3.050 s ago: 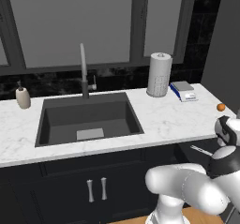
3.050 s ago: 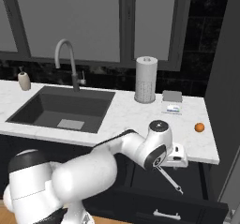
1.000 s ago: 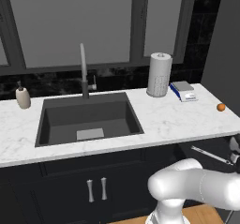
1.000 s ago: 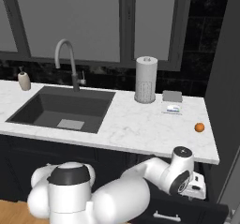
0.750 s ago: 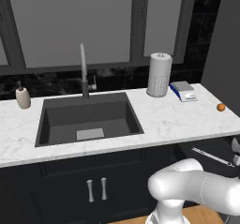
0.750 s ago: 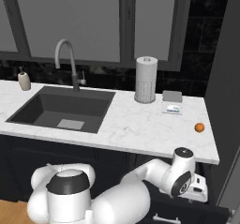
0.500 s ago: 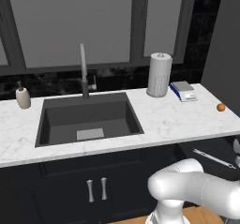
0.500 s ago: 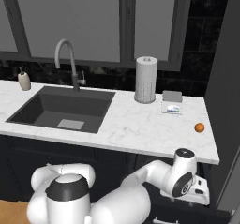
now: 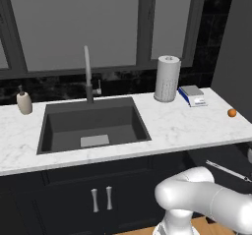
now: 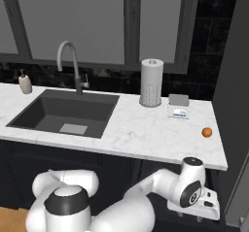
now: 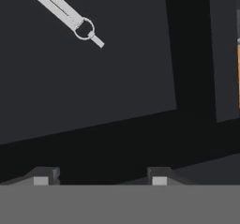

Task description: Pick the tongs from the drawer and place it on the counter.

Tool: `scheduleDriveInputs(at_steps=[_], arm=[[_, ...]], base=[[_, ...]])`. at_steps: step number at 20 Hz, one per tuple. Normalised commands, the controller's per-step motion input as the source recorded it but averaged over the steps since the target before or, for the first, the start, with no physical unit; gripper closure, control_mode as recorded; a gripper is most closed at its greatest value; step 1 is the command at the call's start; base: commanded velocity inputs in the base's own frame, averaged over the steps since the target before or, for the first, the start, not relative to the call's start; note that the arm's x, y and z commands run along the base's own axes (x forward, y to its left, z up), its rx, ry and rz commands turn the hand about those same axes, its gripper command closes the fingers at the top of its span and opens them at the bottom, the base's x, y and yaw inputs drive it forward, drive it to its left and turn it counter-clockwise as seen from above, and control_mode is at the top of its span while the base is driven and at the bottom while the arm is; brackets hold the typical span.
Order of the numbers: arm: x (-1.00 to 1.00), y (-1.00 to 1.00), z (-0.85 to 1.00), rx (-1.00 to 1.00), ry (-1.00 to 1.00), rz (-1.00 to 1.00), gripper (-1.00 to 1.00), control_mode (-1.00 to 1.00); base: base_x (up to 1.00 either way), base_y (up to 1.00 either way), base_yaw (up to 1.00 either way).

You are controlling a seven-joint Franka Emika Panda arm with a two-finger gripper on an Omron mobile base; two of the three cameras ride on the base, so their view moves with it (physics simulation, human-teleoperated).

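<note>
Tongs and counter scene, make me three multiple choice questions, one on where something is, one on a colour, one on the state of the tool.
1. Where do the tongs lie?
A. in the sink
B. on the dark floor of the open drawer
C. on the counter beside the paper towel roll

2. What colour is the small round thing near the counter's right end?
A. orange
B. green
C. blue

3. How is the tool?
A. shut on the tongs
B. shut on the faucet
C. open, holding nothing

Answers:
1 B: the tongs rest on the drawer floor, below the counter.
2 A: the orange ball shows plainly.
3 C: in the hand view the tool has its fingertips apart, with the tongs far off.
</note>
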Motion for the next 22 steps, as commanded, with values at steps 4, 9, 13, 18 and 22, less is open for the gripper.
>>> scheduleDriveInputs(at_steps=[4, 9, 13, 18, 22], arm=[[-0.89, -0.20, -0.61, 0.00, 0.01, 0.00, -1.00, -1.00], [-0.90, -0.22, -0.63, 0.00, 0.00, 0.00, -1.00, -1.00], [-0.65, -0.09, -0.52, 0.00, 0.02, 0.00, -1.00, -1.00], [-0.55, 0.00, -0.42, 0.00, 0.01, 0.00, -1.00, -1.00], [-0.57, 0.00, -0.37, 0.00, 0.00, 0.00, -1.00, -1.00]], base=[[0.00, 0.00, 0.00], [0.00, 0.00, 0.00], [0.00, 0.00, 0.00], [0.00, 0.00, 0.00], [0.00, 0.00, 0.00]])
